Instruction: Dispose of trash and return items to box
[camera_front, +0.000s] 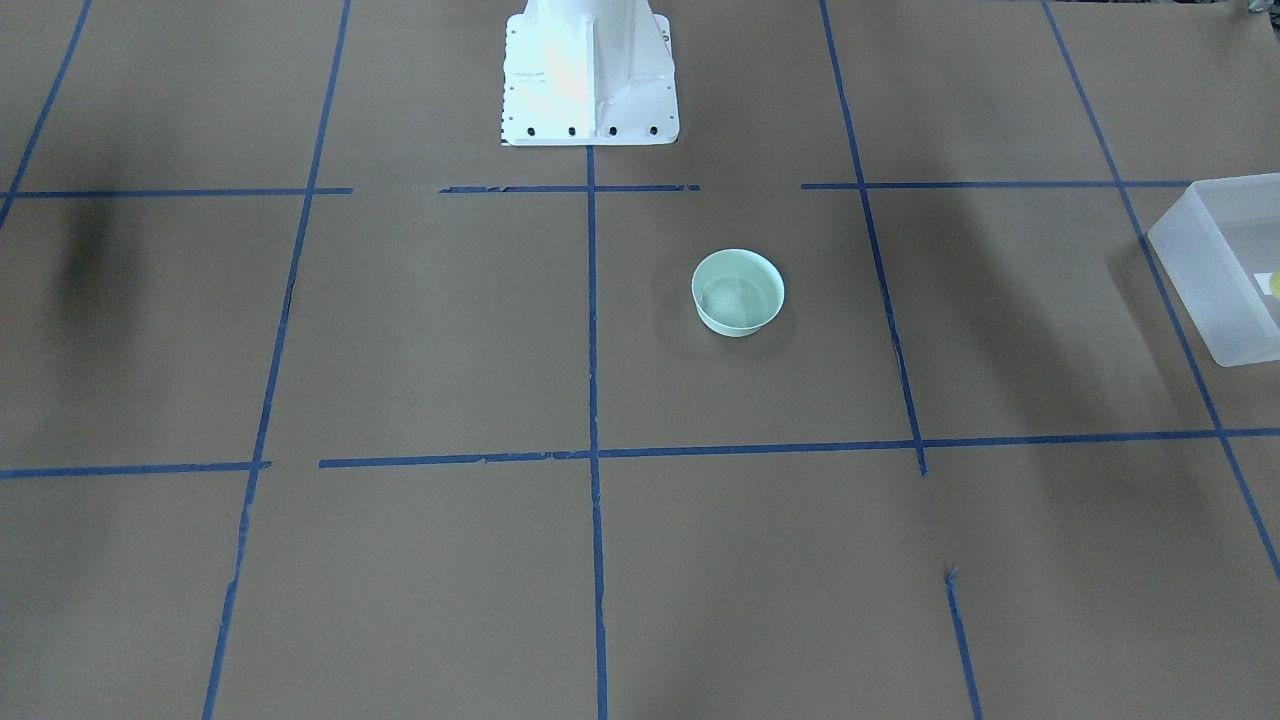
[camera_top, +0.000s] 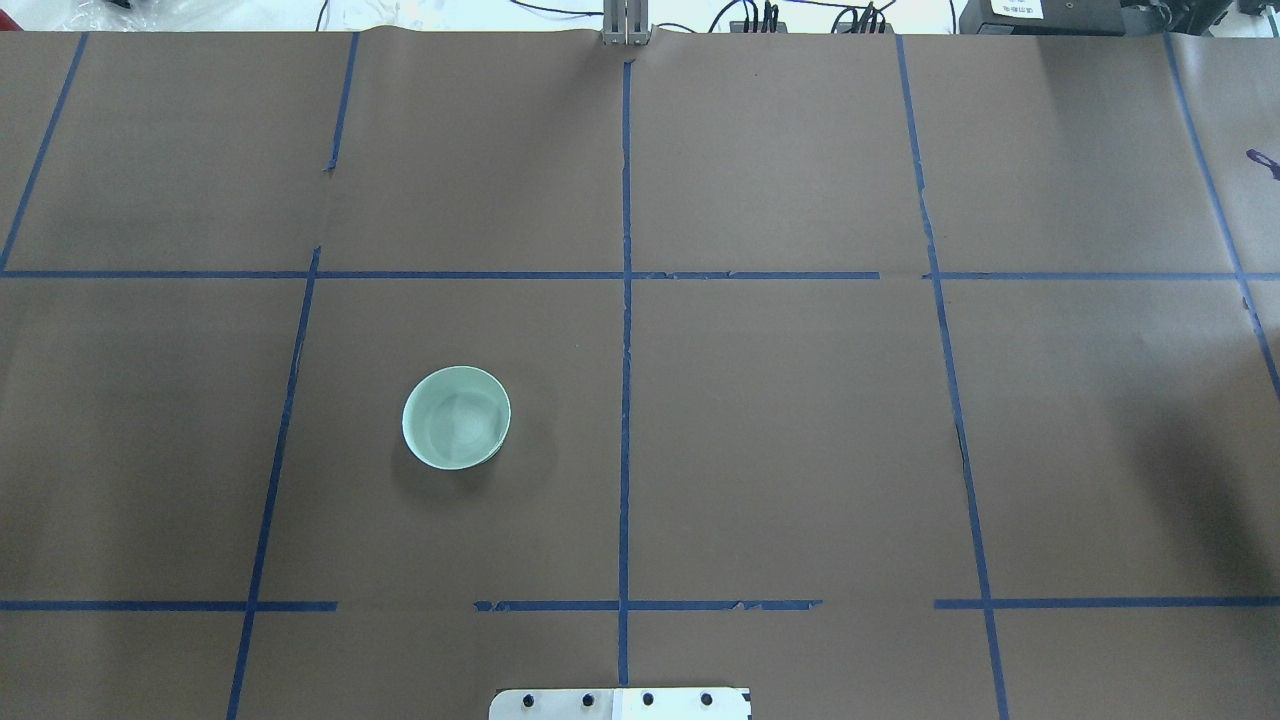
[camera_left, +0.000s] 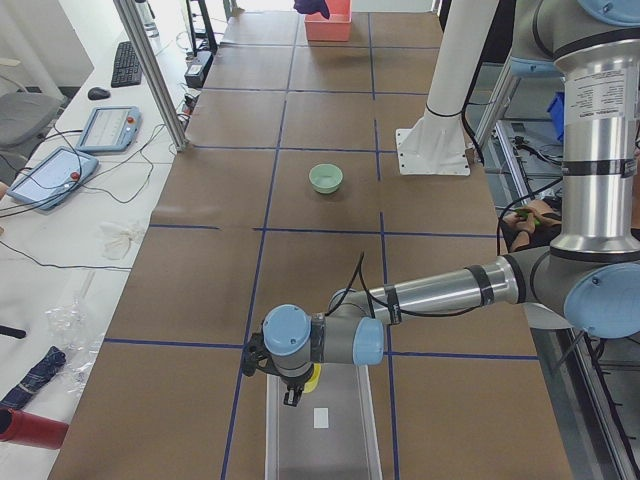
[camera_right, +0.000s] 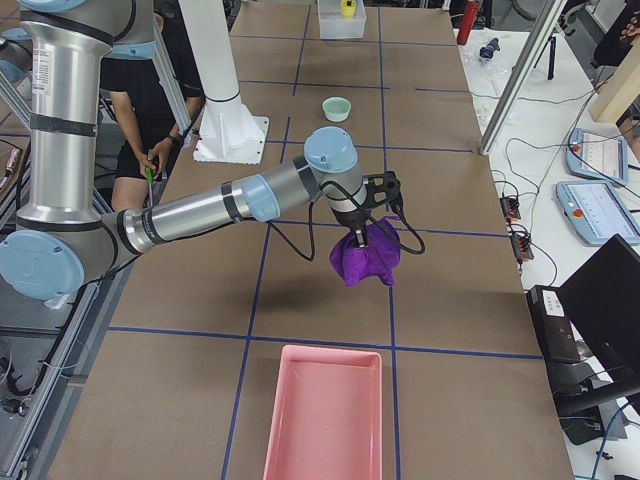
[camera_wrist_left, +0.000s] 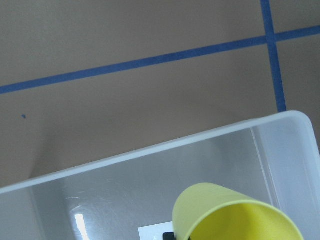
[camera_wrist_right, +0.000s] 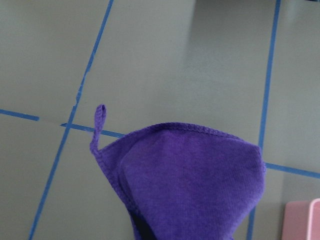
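1. The left gripper (camera_left: 290, 396) is closed on the yellow cup (camera_wrist_left: 235, 215), which sits tilted between the jaws; the grip itself is mostly hidden behind the cup.
2. The box (camera_wrist_left: 150, 152) lies directly under those jaws, with its end wall just beyond the cup.
3. The right gripper (camera_right: 358, 238) pinches a purple cloth (camera_wrist_right: 195, 175), which hangs below its jaws, clear of the table (camera_top: 800, 450).
4. A pink tray (camera_right: 325, 410) lies near these jaws, off to one side rather than beneath them.
5. The green bowl (camera_top: 456, 417) stands upright on the table, well apart from both pairs of jaws.
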